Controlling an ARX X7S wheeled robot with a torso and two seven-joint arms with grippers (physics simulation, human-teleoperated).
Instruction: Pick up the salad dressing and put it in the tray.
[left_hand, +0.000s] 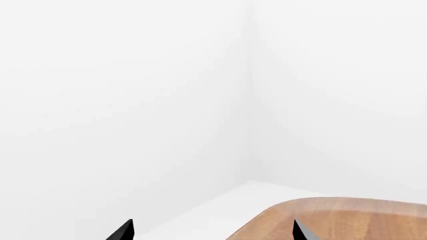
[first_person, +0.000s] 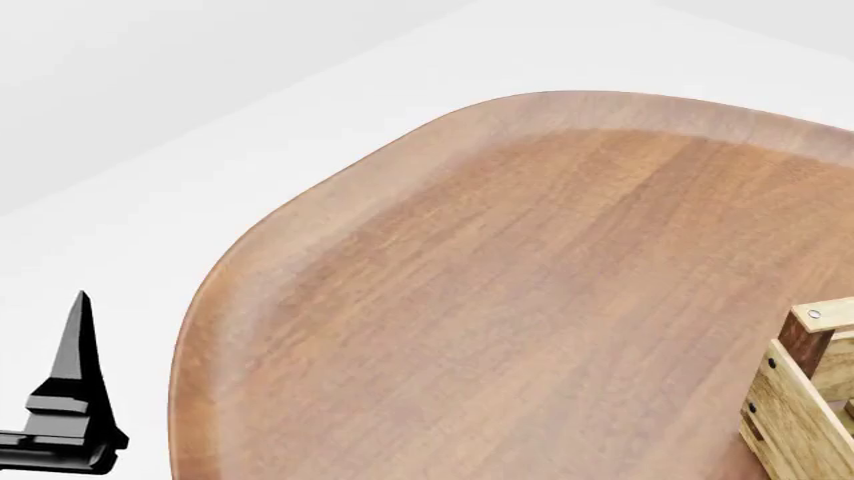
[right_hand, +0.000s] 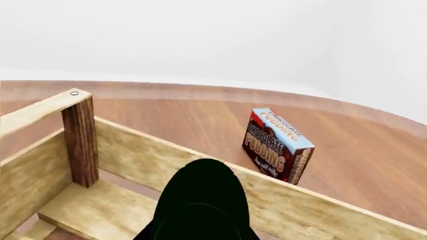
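Observation:
In the right wrist view a dark, rounded bottle top, the salad dressing (right_hand: 202, 200), fills the spot between my right gripper's jaws and hides the fingers. It hangs over the inside of the tray (right_hand: 133, 150), a light-wood crate with a dark brown corner post (right_hand: 80, 142) and a slatted bottom. One corner of the tray also shows in the head view (first_person: 801, 400) at the right edge. My left gripper (left_hand: 213, 231) is open and empty, off the table's left edge, with one of its fingers (first_person: 78, 350) showing in the head view.
A chocolate pudding box (right_hand: 277, 145) stands on the round wooden table (first_person: 534, 300) just beyond the tray's far wall. White floor and walls surround the table.

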